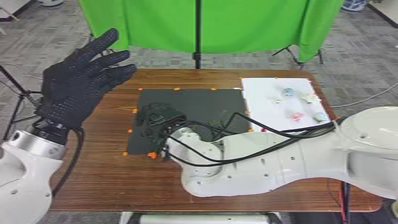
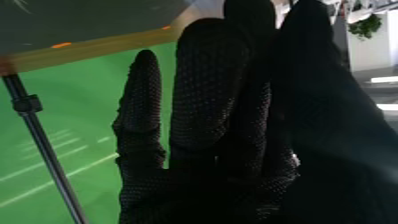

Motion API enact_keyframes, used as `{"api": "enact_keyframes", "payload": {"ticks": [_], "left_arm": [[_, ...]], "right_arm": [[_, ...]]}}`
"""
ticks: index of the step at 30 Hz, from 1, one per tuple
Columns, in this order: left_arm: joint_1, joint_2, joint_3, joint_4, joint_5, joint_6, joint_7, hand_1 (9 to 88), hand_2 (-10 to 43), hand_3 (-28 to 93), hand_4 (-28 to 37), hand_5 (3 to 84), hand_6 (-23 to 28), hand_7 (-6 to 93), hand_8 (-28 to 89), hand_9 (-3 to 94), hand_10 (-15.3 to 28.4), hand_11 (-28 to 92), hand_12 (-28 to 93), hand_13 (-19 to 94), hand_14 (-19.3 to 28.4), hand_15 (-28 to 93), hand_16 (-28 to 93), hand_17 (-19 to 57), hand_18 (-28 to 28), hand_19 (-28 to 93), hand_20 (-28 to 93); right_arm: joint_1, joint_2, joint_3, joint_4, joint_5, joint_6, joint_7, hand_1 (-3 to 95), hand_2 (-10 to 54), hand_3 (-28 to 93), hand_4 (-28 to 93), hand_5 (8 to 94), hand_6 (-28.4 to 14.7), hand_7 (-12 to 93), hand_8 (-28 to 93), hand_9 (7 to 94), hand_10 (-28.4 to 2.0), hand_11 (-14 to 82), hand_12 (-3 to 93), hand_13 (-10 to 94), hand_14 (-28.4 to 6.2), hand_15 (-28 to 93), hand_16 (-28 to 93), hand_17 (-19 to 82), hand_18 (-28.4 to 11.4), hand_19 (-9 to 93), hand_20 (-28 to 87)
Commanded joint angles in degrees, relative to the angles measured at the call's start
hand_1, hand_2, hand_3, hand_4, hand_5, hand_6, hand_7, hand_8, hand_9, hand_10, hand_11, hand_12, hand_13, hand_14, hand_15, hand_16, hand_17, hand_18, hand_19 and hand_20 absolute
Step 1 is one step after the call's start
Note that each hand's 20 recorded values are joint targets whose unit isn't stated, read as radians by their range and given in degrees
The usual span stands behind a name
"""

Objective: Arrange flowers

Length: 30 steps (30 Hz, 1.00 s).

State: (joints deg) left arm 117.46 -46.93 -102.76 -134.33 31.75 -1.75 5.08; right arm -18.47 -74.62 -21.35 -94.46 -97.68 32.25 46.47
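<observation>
Five small flowers (image 1: 288, 92) lie on one white sheet (image 1: 263, 89).

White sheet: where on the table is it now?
In the head view, the white sheet lies near the brown table's far right corner, just right of the dark mat.

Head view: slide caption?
Black-gloved left hand raised, black-gloved right hand over a dark rectangular mat, small pastel flowers on a white sheet.
</observation>
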Motion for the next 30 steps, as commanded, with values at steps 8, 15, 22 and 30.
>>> {"api": "enact_keyframes", "payload": {"ticks": [8, 15, 22, 30], "left_arm": [[5.78, -0.22, -2.41, -1.08, -0.61, 1.06, 2.76, 20.3, 7.0, 75, -28.3, 26.6, 4.9, 15.0, -11, 23.8, 17.9, 19, 12, 16, 26.2, 45, -6, -13.7, 23.5, 50, 25], [16.67, -1.43, -8.0, -4.88, -0.29, 5.31, 8.05, 20.4, 7.0, 75, -28.3, 26.6, 4.9, 15.1, -11, 23.8, 17.9, 19, 12, 16, 26.2, 45, -6, -13.8, 23.6, 50, 25], [24.22, -5.12, -11.13, -7.34, 0.08, 7.47, 9.62, 20.2, 6.9, 75, -28.3, 26.6, 4.9, 15.1, -11, 23.8, 17.9, 19, 12, 16, 26.2, 45, -6, -13.7, 23.5, 50, 25], [28.8, -7.17, -11.21, -8.31, 0.12, 8.78, 10.81, 19.7, 7.0, 75, -28.3, 26.6, 4.8, 15.1, -11, 23.9, 17.9, 19, 12, 16, 26.3, 45, -6, -13.5, 23.7, 51, 26]], "right_arm": [[1.76, 0.15, -0.61, -0.91, 0.42, 0.79, 1.13, 52.5, -9.5, 54, -28, 61.9, 8.0, 19, -13, 87.8, -3.0, 13.0, 19.0, 80, -1.7, 61, 19, 27, -15.1, 80, 27], [3.08, 3.4, 1.62, -4.48, -0.49, 3.5, -1.36, 48.5, -9.5, 60, -28, 64.1, 7.2, 18, -11, 89.1, -5.1, 18.3, 15.6, 81, -2.7, 61, 19, 27, -16.2, 80, 27], [-5.19, 14.77, 14.13, -10.87, -7.22, -1.76, 1.37, 40.7, -9.5, 69, -28, 60.1, 4.2, 16, -14, 84.6, -8.5, 19.3, 15.3, 78, -5.1, 61, 19, 26, -18.4, 80, 26], [-18.73, 28.97, 32.57, -13.98, -9.72, -6.73, 5.52, 35.9, -8.4, 71, -28, 55.7, 1.3, 15, -13, 79.4, -11.1, 19.2, 14.7, 75, -7.8, 61, 17, 25, -19.7, 79, 25]]}}
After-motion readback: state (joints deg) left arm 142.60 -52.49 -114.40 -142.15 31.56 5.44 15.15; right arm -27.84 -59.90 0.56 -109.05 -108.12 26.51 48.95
